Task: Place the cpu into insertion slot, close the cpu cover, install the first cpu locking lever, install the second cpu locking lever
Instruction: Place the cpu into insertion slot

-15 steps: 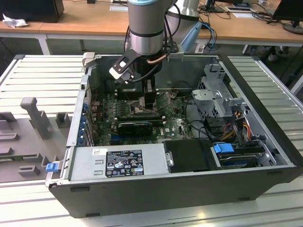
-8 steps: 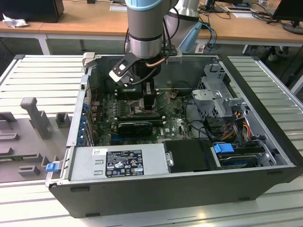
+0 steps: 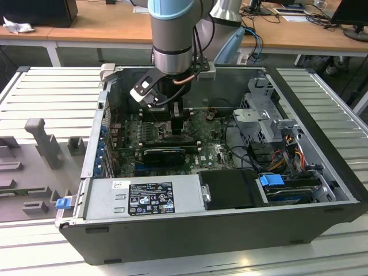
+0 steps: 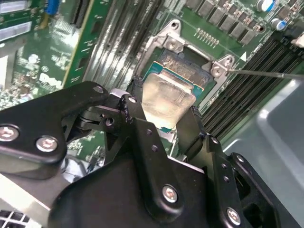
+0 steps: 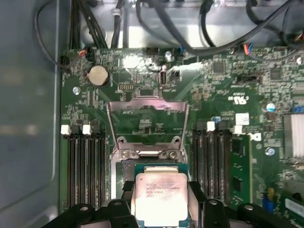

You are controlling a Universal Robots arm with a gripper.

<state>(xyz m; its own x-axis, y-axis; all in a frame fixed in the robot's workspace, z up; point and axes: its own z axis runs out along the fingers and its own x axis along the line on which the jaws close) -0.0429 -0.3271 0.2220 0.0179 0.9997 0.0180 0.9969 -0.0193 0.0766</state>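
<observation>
My gripper point(image 5: 161, 189) is shut on the cpu point(image 5: 161, 202), a square chip with a pale metal face; black fingers point(image 5: 126, 189) press on two opposite sides. In the second wrist view the cpu point(image 4: 167, 95) sits low over the insertion slot point(image 4: 216, 69), a dark socket with a silver rim on the green board. I cannot tell if the chip is seated. The cpu cover point(image 5: 147, 101) stands swung open beyond the insertion slot point(image 5: 152, 154). A thin locking lever point(image 4: 266, 73) sticks out beside the socket. In the exterior view the gripper point(image 3: 172, 122) reaches down into the open computer case.
Long black memory slots point(image 5: 85, 166) point(image 5: 211, 161) flank the socket on both sides. Cables point(image 5: 156, 23) hang along the far board edge near a coin battery point(image 5: 99, 75). A grey case wall point(image 5: 28, 118) stands close by. A drive cage point(image 3: 264, 115) and power supply point(image 3: 144, 198) fill the case.
</observation>
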